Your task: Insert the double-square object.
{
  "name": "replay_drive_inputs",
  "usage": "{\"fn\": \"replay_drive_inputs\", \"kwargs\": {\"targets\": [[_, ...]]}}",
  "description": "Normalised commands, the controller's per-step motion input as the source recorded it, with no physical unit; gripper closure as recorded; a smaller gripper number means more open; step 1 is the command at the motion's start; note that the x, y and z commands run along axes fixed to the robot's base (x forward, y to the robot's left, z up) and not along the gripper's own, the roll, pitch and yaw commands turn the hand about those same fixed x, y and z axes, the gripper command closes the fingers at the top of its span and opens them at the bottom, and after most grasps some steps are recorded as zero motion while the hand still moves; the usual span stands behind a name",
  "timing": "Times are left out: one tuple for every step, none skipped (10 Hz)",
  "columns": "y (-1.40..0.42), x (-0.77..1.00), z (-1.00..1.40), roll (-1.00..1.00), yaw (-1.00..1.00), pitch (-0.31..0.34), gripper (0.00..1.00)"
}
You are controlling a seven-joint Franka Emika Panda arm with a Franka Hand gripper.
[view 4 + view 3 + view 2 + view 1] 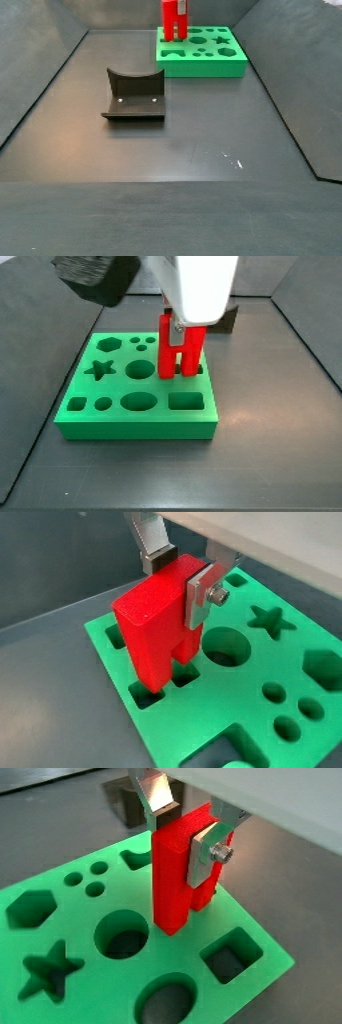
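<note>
Inspection found the double-square object (pixel 178 873) standing upright at the green board (pixel 134 421), its lower end still above the board, slightly off the matching double-square hole near the board's edge; in the wrist views the tips of the two legs were in view above the board, not in that hole. In a side view the board lay toward twelve o'clock on the dark counter (pixel 174 170), with the dark grey curved block (pixel 134 97) well apart from it, toward nine o'clock of the counter's middle. The object was judged rigid moulded plastic, light for its height, smooth-faced and therefore liable to slip or tilt if pinched weakly; nothing suggested fragility. Its flat opposite sides near the upper end were judged the proper hold, leaving the lower end free to pass into the hole. The claw (pixel 187 838) stood above the board and had hold of the object at exactly that upper part: the silver fingers (pixel 211 853) were drawn in to the object's width, pads bearing on opposite faces, with no gap seen between pad and plastic. The claw touched nothing else; the fingers were clear of the board surface in both wrist views. The holes, among them a star (pixel 103 369) and a large round one (pixel 123 933), were unoccupied. Misalignment at the hole's edges was judged the main risk.
</note>
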Motion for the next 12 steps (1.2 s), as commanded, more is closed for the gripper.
{"fn": "replay_drive_inputs", "kwargs": {"targets": [[0.06, 0.15, -0.21, 0.00, -0.77, 0.113, 1.00], [0.10, 0.12, -0.28, 0.03, -0.79, 0.121, 1.00], [0.08, 0.23, -0.22, 0.14, -0.48, 0.137, 1.00], [0.10, 0.00, -0.30, 0.08, -0.02, -0.001, 1.00], [0.22, -0.03, -0.33, 0.05, 0.00, -0.040, 1.00], [0.21, 0.00, -0.37, 0.05, 0.00, -0.021, 1.00], [0.14, 0.00, -0.31, 0.08, 0.00, 0.000, 1.00], [0.01, 0.00, -0.33, 0.00, -0.16, 0.000, 1.00], [0.00, 0.02, -0.34, -0.02, -0.22, 0.000, 1.00], [-0.03, 0.21, -0.38, -0.06, -0.26, -0.006, 1.00], [0.00, 0.21, -0.42, 0.00, -0.17, 0.000, 1.00], [0.00, 0.00, -0.43, 0.00, 0.00, -0.021, 1.00]]}}
